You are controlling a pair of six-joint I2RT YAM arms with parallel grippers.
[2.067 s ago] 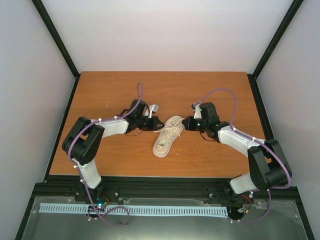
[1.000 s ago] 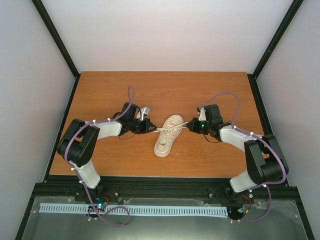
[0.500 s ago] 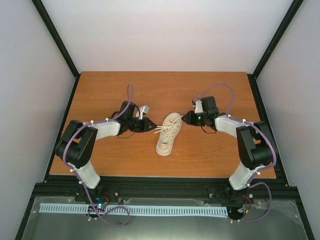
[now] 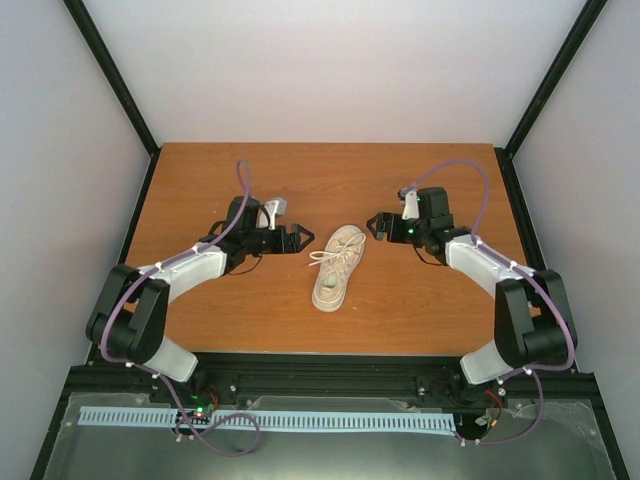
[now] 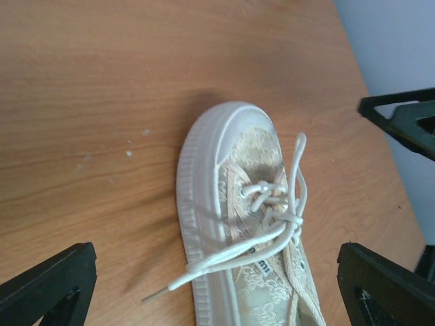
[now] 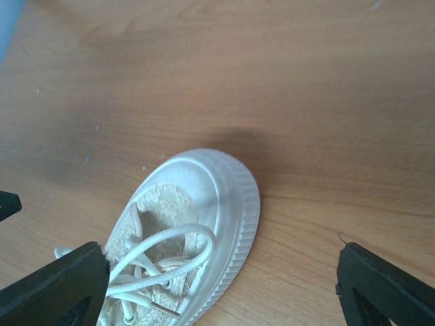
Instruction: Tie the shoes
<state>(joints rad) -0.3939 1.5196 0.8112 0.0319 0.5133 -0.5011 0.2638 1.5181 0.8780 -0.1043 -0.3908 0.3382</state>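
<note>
Sneaker (image 4: pixel 337 268) on the table (image 4: pixel 200 190), both tools spread.
From above we see the left tool (image 4: pixel 303 238) at the sneaker's 10 o'clock and the right tool (image 4: pixel 373 226) at 1. In both wrist views, wide-apart fingers (image 5: pixel 47 288) flank its toe and laces (image 5: pixel 272 204).

Looking like a robot lab test cell: white panels (image 4: pixel 340 70) and black frame (image 4: pixel 113 75) are boxing in a wooden table (image 4: pixel 330 180).

The cream low-top canvas sneaker (image 4: pixel 337 268) lies on the brown wooden desk (image 4: pixel 330 180) between my left tool (image 4: pixel 302 237) and right tool (image 4: pixel 375 225), untouched.
</note>
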